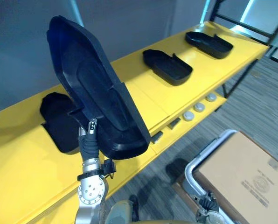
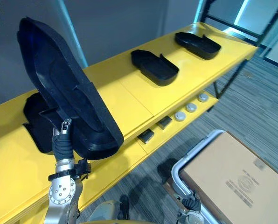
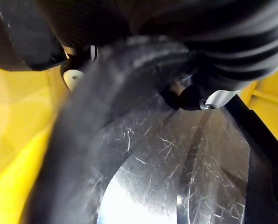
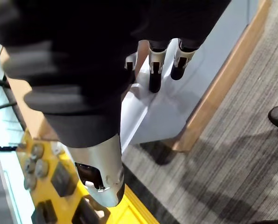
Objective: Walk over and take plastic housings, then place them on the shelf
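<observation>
Shelf [image 1: 153,93]: a long yellow tabletop running from near left to far right. It carries three black housings, with bare stretches between them.

Housing [image 1: 90,79]: the task's piece, held above the shelf's near-left part. It is steeply tilted, with its hollow side facing the camera. The left robot hand [image 1: 91,128] is clamped on its lower end alone, and a dark fingertip presses the rim in the wrist view.

Probable risks: the long upper part may lever the piece round in so low a grip, so that it twists or slips out. If lowered straight, its bottom edge may strike the second housing [image 1: 55,116], which lies on the shelf just behind it. If set too near, it may overhang the shelf's front edge and tip onto the floor [image 1: 251,102]. The bare stretch to the right of the held piece looks the safer spot.

Box [image 1: 244,179]: cardboard, near right, on a cart with a grey rail [image 1: 191,164]. It stands close beside the robot and could be knocked in a sidestep.

Third housing [image 1: 168,66] and fourth housing [image 1: 209,44]: farther right, well apart from each other and clear of the work.

Right robot hand [image 4: 155,70]: hangs low with fingers loose and apart, holding nothing.

Ledge [image 1: 182,125]: the shelf's lower level. It holds round grey caps [image 1: 189,115] and dark blocks [image 1: 156,136], below the working surface and out of the way.
</observation>
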Robot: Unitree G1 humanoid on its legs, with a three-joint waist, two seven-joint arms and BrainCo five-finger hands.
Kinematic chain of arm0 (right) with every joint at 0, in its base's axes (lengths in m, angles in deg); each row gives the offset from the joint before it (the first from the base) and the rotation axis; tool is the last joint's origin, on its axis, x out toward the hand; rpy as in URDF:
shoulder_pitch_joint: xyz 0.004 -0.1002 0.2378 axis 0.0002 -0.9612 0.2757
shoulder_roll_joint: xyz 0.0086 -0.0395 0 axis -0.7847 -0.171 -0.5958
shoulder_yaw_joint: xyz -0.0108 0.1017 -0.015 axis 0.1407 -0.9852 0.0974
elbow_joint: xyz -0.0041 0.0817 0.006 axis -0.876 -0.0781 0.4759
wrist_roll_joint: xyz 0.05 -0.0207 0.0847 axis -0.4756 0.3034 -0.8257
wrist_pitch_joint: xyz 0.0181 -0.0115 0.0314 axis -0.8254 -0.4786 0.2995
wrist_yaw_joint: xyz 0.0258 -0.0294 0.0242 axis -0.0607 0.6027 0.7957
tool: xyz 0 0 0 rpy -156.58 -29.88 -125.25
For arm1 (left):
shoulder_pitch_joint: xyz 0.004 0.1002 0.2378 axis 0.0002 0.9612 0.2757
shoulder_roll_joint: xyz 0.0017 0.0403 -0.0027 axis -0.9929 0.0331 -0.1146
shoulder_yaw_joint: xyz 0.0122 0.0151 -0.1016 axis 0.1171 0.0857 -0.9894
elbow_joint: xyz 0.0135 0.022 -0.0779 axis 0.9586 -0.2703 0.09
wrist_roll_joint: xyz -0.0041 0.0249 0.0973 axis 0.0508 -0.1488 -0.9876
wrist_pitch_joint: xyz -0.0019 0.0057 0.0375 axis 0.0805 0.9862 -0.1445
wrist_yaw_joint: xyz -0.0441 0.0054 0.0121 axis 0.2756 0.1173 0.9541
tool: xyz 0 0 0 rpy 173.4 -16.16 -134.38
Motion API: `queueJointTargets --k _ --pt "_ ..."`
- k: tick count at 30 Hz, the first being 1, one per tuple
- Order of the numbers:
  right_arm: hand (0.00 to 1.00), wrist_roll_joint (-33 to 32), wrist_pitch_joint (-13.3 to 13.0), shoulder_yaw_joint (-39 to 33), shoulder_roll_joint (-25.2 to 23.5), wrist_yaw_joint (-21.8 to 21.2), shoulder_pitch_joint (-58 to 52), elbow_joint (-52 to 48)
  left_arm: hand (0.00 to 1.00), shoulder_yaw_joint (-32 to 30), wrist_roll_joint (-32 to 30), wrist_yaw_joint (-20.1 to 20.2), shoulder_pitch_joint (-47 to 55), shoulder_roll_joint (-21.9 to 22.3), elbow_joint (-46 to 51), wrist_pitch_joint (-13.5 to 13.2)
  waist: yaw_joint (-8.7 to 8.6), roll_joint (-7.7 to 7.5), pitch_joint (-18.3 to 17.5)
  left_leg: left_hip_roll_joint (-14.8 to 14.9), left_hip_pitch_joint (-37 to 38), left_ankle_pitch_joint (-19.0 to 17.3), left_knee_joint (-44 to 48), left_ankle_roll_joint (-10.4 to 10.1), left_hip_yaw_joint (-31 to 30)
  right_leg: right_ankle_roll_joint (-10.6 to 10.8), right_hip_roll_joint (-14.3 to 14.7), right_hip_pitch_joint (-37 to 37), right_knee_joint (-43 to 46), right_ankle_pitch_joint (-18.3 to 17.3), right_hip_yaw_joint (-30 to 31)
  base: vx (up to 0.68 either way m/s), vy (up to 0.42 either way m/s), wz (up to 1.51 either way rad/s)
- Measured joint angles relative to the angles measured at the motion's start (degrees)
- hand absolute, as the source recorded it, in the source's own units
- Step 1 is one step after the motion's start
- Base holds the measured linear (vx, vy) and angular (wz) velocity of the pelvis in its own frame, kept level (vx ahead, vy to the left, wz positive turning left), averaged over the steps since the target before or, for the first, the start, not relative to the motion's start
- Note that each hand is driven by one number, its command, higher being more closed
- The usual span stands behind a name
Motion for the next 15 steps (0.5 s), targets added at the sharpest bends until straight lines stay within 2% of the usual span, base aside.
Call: queueJointTargets --k 1,2,3,5,6,7,8,9,10,11,12,13,14,15 --pt "0.0 0.21 0.04 0.13 -0.32 -0.22 -0.02 0.0 1.0 -0.02 0.01 -0.06 -0.28 -0.04 -0.01 0.0 0.03 -0.04 -0.03 -0.15 0.43 0.02 -0.25 0.0 -1.25 0.44 1.62 -1.37 0.36 -1.53 4.05 0.06 -0.087 0.99" --pt "0.0 0.38 0.05 0.48 -1.16 -0.6 0.19 -0.06 1.0 0.05 0.0 -0.12 -0.77 -0.04 -0.04 -0.01 -0.03 -0.04 -0.03 -0.4 1.6 0.49 -1.19 -0.2 -3.71 1.16 4.84 -4.05 0.29 -3.75 11.58 0.08 -0.105 1.02" --pt "0.0 0.37 0.04 1.31 -1.75 -0.66 0.25 -0.29 1.0 0.38 -0.02 -0.12 -1.53 -0.03 -0.21 -0.04 -0.55 0.06 -0.23 -0.95 2.13 1.11 -2.24 -0.87 -6.67 1.58 7.38 -6.73 -0.2 -5.05 16.19 0.08 -0.164 1.12" --pt "0.0 0.34 0.02 2.15 -1.76 -1.04 0.23 -1.21 1.0 0.95 -0.01 -0.18 -2.61 0.06 -0.89 -0.45 -1.44 0.08 -0.27 -1.16 2.92 2.15 -3.4 -1.62 -10.52 2.14 9.94 -9.78 -0.58 -5.36 20.49 0.06 -0.196 1.26" --pt "0.0 0.33 -0.09 2.78 -1.88 -1.74 0.19 -2.59 1.0 1.32 -0.04 -0.19 -2.98 -0.02 -1.44 -0.72 -2.41 0.05 -0.56 -1.29 2.71 2.87 -4.06 -2.93 -13.29 2.51 10.81 -10.84 -3.56 -4.98 22.18 0.0 -0.248 1.69" --pt "0.0 0.28 -0.26 3.2 -2.27 -2.04 0.04 -3.74 1.0 1.96 -0.06 -0.2 -3.24 -0.56 -1.59 -0.84 -2.68 -1.55 -1.31 -2.84 2.48 3.25 -4.37 -4.22 -15.42 3.06 9.76 -10.52 -10.56 -2.63 22.49 0.0 -0.277 1.57" --pt "0.0 0.27 -0.24 3.62 -2.38 -2.12 0.33 -3.71 1.0 2.2 -0.17 -0.18 -3.36 -0.73 -2.13 -1.16 -2.73 -2.47 -1.69 -3.58 2.58 3.44 -4.41 -4.73 -16.51 4.7 8.64 -10.16 -10.74 0.04 21.77 0.03 -0.317 1.49" --pt "0.0 0.23 -0.23 3.39 -1.93 -1.99 0.35 -3.86 1.0 2.65 -0.52 -0.02 -2.71 -0.48 -3.25 -1.18 -2.33 -1.91 -2.8 -2.36 2.89 3.74 -5.39 -5.15 -17.05 4.46 8.92 -8.97 -12.08 -0.52 17.89 0.12 -0.345 1.28" --pt "0.0 0.23 -0.53 2.8 -1.44 -2.0 1.44 -4.07 1.0 2.79 -0.69 -0.05 -1.92 -0.28 -3.25 -1.22 -2.27 -0.05 -3.58 0.04 2.47 4.81 -6.34 -6.52 -15.99 3.33 9.94 -7.67 -13.41 0.15 14.94 0.14 -0.38 1.18" --pt "0.0 0.22 -0.68 2.81 -1.06 -2.02 1.9 -3.97 1.0 2.78 -0.68 -0.04 -1.84 0.01 -3.25 -1.24 -2.21 0.89 -3.69 0.83 2.45 5.61 -7.0 -7.45 -15.68 3.23 10.42 -6.99 -13.99 0.21 13.7 0.13 -0.312 0.88" --pt "0.0 0.19 -0.71 2.84 -0.97 -2.05 2.84 -3.76 1.0 2.58 -0.69 0.01 -1.77 0.63 -3.25 -1.25 -1.43 1.72 -4.05 2.14 2.69 6.76 -8.34 -9.17 -14.74 3.04 10.98 -5.91 -14.81 0.33 12.27 0.1 -0.246 0.5" --pt "0.0 0.2 -0.87 2.84 -1.3 -2.09 3.73 -3.79 1.0 2.86 -0.64 0.03 -1.77 0.62 -3.1 -1.64 -0.55 1.88 -4.22 3.14 3.07 7.26 -9.48 -9.18 -13.77 2.71 11.91 -4.9 -16.08 0.57 11.35 0.09 -0.162 0.36" --pt "0.0 0.2 -1.06 2.84 -1.53 -2.09 4.11 -3.81 1.0 2.86 -0.62 0.06 -1.76 0.62 -3.1 -1.95 -0.45 1.8 -4.27 3.48 3.13 8.02 -9.83 -9.12 -13.68 2.55 12.34 -4.45 -16.55 0.7 10.95 0.09 -0.135 0.16" --pt "0.0 0.2 -1.27 2.8 -2.29 -2.08 4.5 -3.82 1.0 2.85 -0.56 0.1 -1.46 0.59 -3.1 -2.12 0.19 1.04 -4.74 3.9 3.26 8.54 -10.44 -9.08 -13.54 2.37 12.71 -4.22 -17.24 0.93 10.82 0.07 -0.074 0.04"
